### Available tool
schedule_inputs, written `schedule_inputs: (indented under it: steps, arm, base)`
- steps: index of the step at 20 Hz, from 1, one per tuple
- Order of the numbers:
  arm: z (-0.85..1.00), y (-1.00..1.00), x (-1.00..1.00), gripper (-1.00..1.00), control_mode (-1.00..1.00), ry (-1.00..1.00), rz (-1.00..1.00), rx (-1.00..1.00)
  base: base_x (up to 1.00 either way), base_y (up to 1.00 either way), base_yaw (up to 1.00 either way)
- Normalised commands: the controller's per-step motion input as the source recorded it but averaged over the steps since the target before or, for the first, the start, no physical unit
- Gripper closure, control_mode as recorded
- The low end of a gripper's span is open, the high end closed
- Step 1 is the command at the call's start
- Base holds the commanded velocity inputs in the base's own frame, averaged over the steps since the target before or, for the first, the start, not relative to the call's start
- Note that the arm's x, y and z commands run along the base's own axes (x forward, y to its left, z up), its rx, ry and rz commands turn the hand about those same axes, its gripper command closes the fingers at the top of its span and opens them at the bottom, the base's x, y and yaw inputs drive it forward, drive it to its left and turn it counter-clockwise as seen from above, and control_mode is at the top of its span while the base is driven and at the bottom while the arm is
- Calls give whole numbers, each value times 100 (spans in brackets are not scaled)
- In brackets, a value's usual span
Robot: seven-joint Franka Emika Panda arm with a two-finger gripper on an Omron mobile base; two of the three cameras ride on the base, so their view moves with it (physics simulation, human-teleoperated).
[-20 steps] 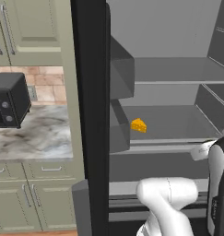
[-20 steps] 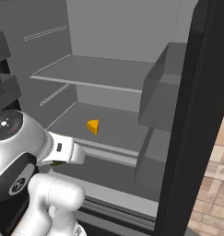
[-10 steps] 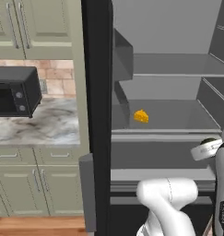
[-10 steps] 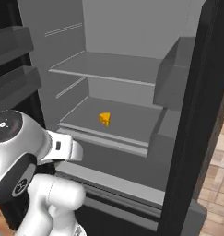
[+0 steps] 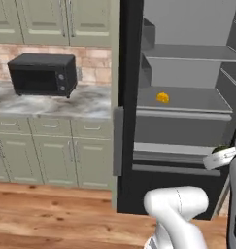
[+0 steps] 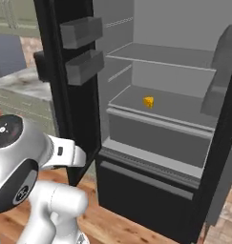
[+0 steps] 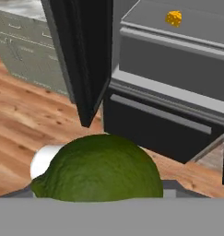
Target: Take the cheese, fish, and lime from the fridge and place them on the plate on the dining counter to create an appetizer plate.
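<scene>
Hand view has a big dark-green, round, bumpy-skinned lime sitting right up against the lens where my fingers would be, so I'm reading that as a wide grip with the lime held between them, though the tips themselves are hidden behind the fruit. The small yellow-orange cheese wedge sits on the grey middle shelf of the tall black fridge, well apart from me. I can't spot the fish or the plate anywhere.

My take on the step: carry the lime over to the dining counter. To do it well I'd keep the squeeze steady since a round fruit can roll out, and hold the wrist level while the base drives.

Room-wise, the open black fridge door with its grey bins is close on one side, and its bottom edge hangs over the wooden floor. Sage-green cabinets under a marble desk with a black microwave line the other side. I'd back straight out before turning.
</scene>
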Motion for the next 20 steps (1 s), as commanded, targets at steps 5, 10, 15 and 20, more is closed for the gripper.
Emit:
schedule_inputs:
  steps: [5,10,15,20]
  arm:
    - [0,0,0,100,100,0,0,0]
    - [0,0,0,100,100,0,0,0]
    - [0,0,0,100,100,0,0,0]
    - [0,0,0,100,100,0,0,0]
  base:
    - [-75,100,33]
    - [-9,100,26]
    - [13,95,49]
    - [28,71,66]
